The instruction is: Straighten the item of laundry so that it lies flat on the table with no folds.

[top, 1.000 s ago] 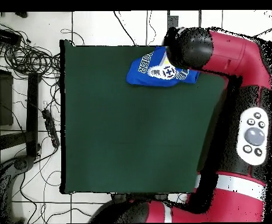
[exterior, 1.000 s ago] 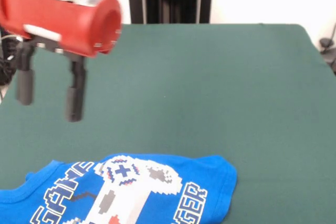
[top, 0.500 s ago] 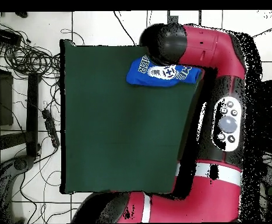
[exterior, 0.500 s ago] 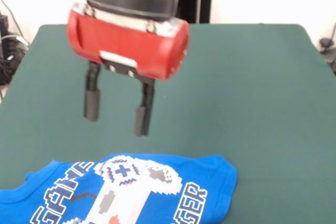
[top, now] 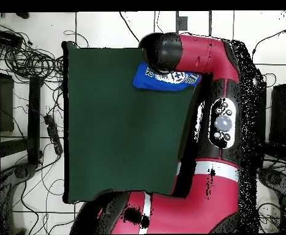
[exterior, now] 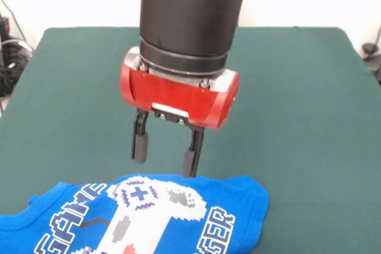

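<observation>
The item of laundry is a bright blue T-shirt with a white pixel controller print. It lies at the near left edge of the green table in the front view, partly cut off by the picture's bottom. My gripper hangs open well above the shirt, holding nothing. In the overhead view the shirt shows at the table's top right, partly hidden under the arm's wrist. The gripper itself is hidden there.
The red arm stretches along the right side of the table in the overhead view. Cables and a power strip lie on the floor to the left of the table.
The arm has swung from the front view's left toward the middle and come lower, bringing the open gripper over the shirt. The shirt has not moved.
</observation>
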You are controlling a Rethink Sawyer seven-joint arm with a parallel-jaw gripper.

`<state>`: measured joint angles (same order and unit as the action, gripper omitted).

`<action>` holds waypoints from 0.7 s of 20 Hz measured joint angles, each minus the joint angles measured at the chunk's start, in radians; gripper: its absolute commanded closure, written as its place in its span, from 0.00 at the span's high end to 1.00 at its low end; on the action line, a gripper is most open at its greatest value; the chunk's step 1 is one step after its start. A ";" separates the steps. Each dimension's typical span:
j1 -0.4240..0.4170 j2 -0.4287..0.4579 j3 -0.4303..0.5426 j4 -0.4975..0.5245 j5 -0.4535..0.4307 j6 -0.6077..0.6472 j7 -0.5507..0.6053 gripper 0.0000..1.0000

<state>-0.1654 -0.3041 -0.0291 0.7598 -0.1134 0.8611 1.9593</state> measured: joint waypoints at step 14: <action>0.000 0.022 0.000 0.000 0.009 0.000 0.000 1.00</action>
<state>-0.1654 -0.2821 -0.0291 0.7596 -0.1049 0.8611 1.9593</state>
